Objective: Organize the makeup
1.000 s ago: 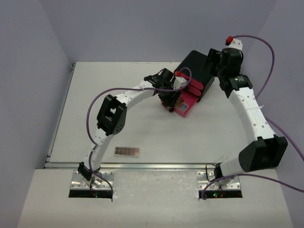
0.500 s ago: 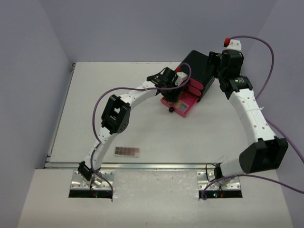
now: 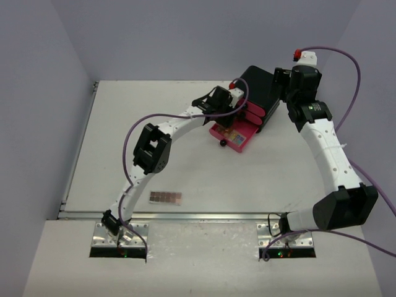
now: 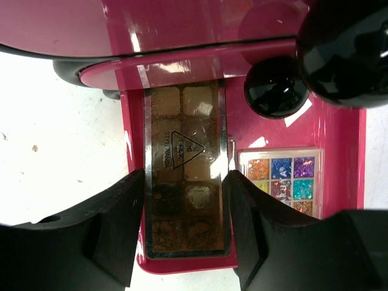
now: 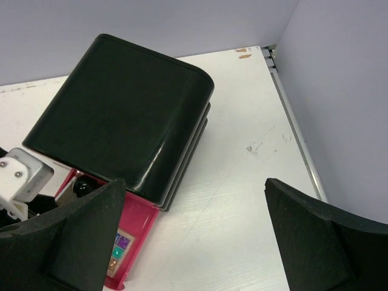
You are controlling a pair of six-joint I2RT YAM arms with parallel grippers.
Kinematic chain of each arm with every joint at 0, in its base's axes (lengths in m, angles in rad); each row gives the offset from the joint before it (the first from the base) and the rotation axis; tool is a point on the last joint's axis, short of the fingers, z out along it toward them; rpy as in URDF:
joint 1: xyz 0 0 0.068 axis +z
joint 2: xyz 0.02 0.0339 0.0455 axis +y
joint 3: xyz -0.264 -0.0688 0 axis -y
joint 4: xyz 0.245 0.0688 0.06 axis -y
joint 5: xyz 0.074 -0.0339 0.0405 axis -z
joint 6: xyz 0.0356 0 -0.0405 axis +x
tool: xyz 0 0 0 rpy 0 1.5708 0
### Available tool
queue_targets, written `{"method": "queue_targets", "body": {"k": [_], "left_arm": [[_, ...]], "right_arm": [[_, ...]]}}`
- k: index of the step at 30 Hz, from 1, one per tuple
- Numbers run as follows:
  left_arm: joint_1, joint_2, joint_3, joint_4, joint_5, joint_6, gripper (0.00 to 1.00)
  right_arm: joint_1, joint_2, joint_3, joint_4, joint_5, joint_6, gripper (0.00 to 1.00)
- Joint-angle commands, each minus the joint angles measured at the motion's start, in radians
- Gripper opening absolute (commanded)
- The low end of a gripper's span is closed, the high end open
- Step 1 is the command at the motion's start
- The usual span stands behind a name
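Note:
A brown eyeshadow palette [image 4: 185, 182] lies flat along the left side of the open pink drawer [image 4: 339, 182]. A multicoloured palette [image 4: 280, 179] lies beside it, also visible in the top view [image 3: 239, 142]. A round glossy black thing [image 4: 276, 94] shows above the open drawer; it is the knob of a closed drawer. My left gripper [image 4: 185, 182] hangs just above the drawer [image 3: 224, 119], part open, its fingers flanking the brown palette's near end. A second brown palette [image 3: 166, 197] lies on the table near the front. My right gripper [image 5: 194, 233] is wide open and empty. No pencils show.
The black box [image 3: 263, 93] with pink drawers stands at the back right and takes up the left part of the right wrist view [image 5: 121, 115]. The open drawer's black knob [image 3: 221, 143] sticks out in front. The right wall and table edge [image 5: 297, 139] run close by the right gripper.
My left gripper has moved back over the drawer at about the same height, its fingers flanking the brown palette. The right wrist has shifted slightly right.

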Motion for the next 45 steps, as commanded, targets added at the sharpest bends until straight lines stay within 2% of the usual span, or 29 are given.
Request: {"method": "queue_targets", "body": {"k": [1,4,7,11,13,14,19,23,25,28,29,30,32,35,38,41,45], "left_arm": [[-0.009,0.010,0.004,0.131,-0.040,-0.018,0.04],[-0.009,-0.001,-0.026,0.157,-0.050,-0.014,0.39],[-0.009,-0.026,-0.046,0.162,-0.051,-0.007,0.63],[-0.009,-0.064,-0.060,0.154,-0.049,0.017,0.81],[-0.008,-0.093,-0.062,0.144,-0.033,0.021,0.96],[-0.008,-0.102,-0.062,0.136,-0.016,0.027,0.99],[-0.009,-0.168,-0.057,0.115,0.028,0.059,1.00],[-0.007,-0.250,-0.069,0.044,0.142,0.139,0.99],[-0.006,-0.317,-0.102,-0.029,0.210,0.240,0.98],[0.011,-0.502,-0.211,-0.171,0.378,0.460,0.97],[0.033,-0.556,-0.280,-0.248,0.417,0.575,0.97],[0.040,-0.601,-0.301,-0.272,0.444,0.610,0.97],[0.110,-0.696,-0.414,-0.436,0.476,0.797,0.98],[0.185,-0.787,-0.523,-0.607,0.443,0.953,1.00],[0.209,-0.887,-0.726,-0.732,0.305,1.128,1.00],[0.210,-1.057,-0.971,-0.687,0.225,1.246,1.00],[0.203,-1.193,-1.174,-0.611,0.223,1.263,1.00]], "right_arm": [[-0.007,-0.035,-0.005,0.033,0.031,-0.042,0.96],[-0.008,-0.044,-0.002,0.036,0.040,-0.057,0.97],[-0.009,-0.046,-0.002,0.036,0.035,-0.053,0.97],[-0.009,-0.041,0.000,0.036,0.022,-0.038,0.97],[-0.009,-0.038,0.004,0.036,0.007,-0.024,0.97],[-0.009,-0.034,0.005,0.036,-0.004,-0.019,0.97],[-0.009,-0.014,0.019,0.032,-0.076,0.014,0.97],[-0.009,0.030,0.060,-0.002,-0.156,0.060,0.97],[-0.009,0.056,0.076,-0.021,-0.185,0.086,0.97],[-0.009,0.078,0.074,-0.034,-0.215,0.133,0.97],[-0.009,0.082,0.068,-0.033,-0.232,0.141,0.97],[-0.009,0.084,0.066,-0.033,-0.237,0.147,0.97],[-0.009,0.087,0.055,-0.034,-0.267,0.161,0.97],[-0.009,0.083,0.041,-0.039,-0.287,0.181,0.96],[-0.009,0.072,0.009,-0.035,-0.293,0.194,0.95],[-0.008,0.063,-0.012,-0.039,-0.290,0.217,0.95],[-0.008,0.051,-0.020,-0.064,-0.308,0.217,0.94]]}}
